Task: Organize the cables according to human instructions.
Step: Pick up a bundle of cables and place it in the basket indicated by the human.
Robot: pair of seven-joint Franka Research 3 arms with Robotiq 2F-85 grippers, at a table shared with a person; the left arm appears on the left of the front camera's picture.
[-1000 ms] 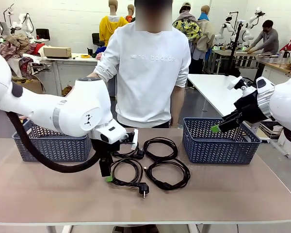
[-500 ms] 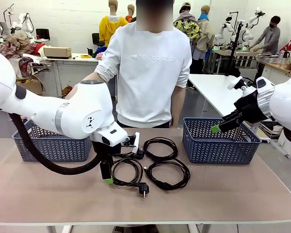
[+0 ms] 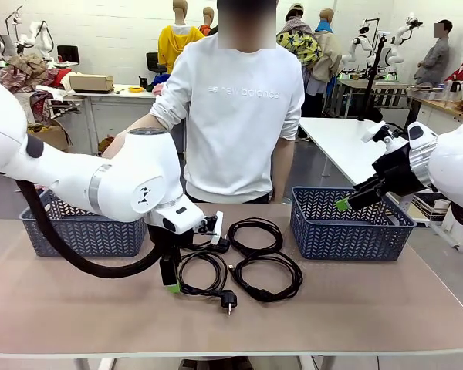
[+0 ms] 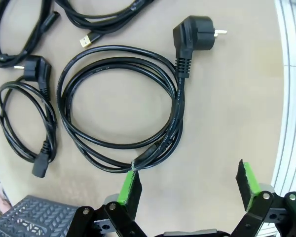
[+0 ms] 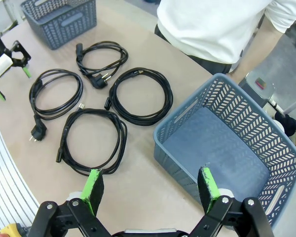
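A blue-grey basket [image 3: 85, 231] stands at the counter's [image 3: 370, 308] left end. The left pincer [image 4: 187, 170], spread wide, hovers over the nearest of four coiled power cords [image 3: 255, 222] lying mid-counter before a person [image 3: 239, 116]; its arm hides part of one coil. The right pincer [image 5: 149, 172], also spread, hangs by the second basket [image 3: 347, 231].

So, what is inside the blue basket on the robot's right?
Nothing seen: the basket shows a bare blue floor. The open right gripper covers a small part with one finger.
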